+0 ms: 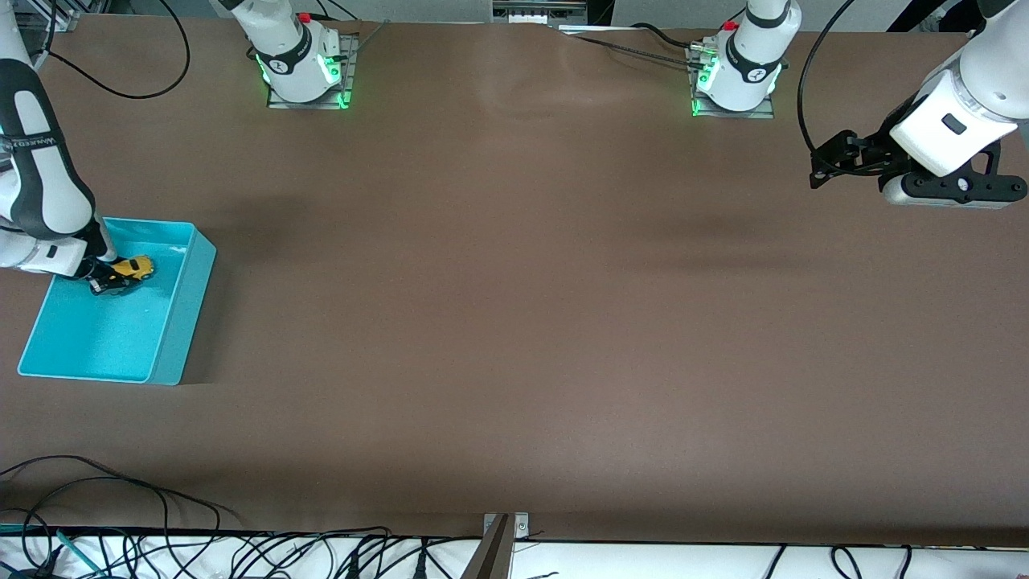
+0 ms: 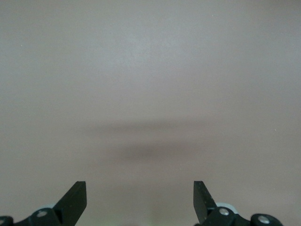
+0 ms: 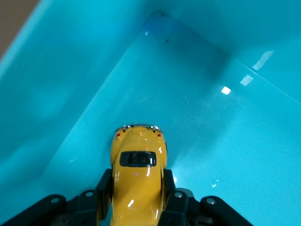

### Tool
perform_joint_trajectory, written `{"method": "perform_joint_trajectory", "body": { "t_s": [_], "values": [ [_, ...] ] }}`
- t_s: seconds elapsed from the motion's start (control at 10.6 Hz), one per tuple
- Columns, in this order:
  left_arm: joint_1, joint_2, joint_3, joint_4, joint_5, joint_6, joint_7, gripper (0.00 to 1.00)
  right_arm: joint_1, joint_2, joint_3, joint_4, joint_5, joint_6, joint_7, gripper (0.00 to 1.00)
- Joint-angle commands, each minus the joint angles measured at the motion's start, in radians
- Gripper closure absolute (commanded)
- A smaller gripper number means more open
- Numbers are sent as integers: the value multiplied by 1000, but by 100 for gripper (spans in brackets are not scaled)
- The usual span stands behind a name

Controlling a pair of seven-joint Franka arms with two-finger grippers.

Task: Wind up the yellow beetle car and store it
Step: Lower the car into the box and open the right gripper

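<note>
A: Right gripper (image 1: 108,280) clamps the yellow beetle car (image 1: 133,268) inside the turquoise bin (image 1: 181,310), frame's left edge.

B: Left gripper (image 1: 828,165), upper right, waits spread wide; nothing is between its fingers.

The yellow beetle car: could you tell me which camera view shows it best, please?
The right wrist view: the yellow beetle car fills it, clamped in the right gripper. The front view shows it tiny; the left wrist view shows none of it.

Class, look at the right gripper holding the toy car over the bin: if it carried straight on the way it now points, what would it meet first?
Most likely the floor of the turquoise bin. The right gripper, shut on the yellow beetle car, points down into it, with only bare bin floor ahead; how much gap remains is unclear.
</note>
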Motion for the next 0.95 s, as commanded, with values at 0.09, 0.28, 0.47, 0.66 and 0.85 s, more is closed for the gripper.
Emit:
{"method": "perform_joint_trajectory", "body": {
  "t_s": [0.09, 0.28, 0.47, 0.66, 0.85],
  "values": [
    [-4, 9, 0, 26, 18, -22, -9, 0, -19, 23, 15, 27, 35, 4, -38, 81],
    [-4, 9, 0, 26, 18, -22, -8, 0, -19, 12, 13, 29, 67, -10, -45, 0],
    [-4, 9, 0, 26, 18, -23, -8, 0, -16, -28, 16, 29, 68, -58, -33, 0],
    [-4, 9, 0, 26, 18, -22, -8, 0, -11, -91, 33, 21, 73, -96, -12, 0],
    [-4, 9, 0, 26, 17, -23, -8, 0, 1, -161, 39, 6, 71, -131, 33, 0]
  ]
}}
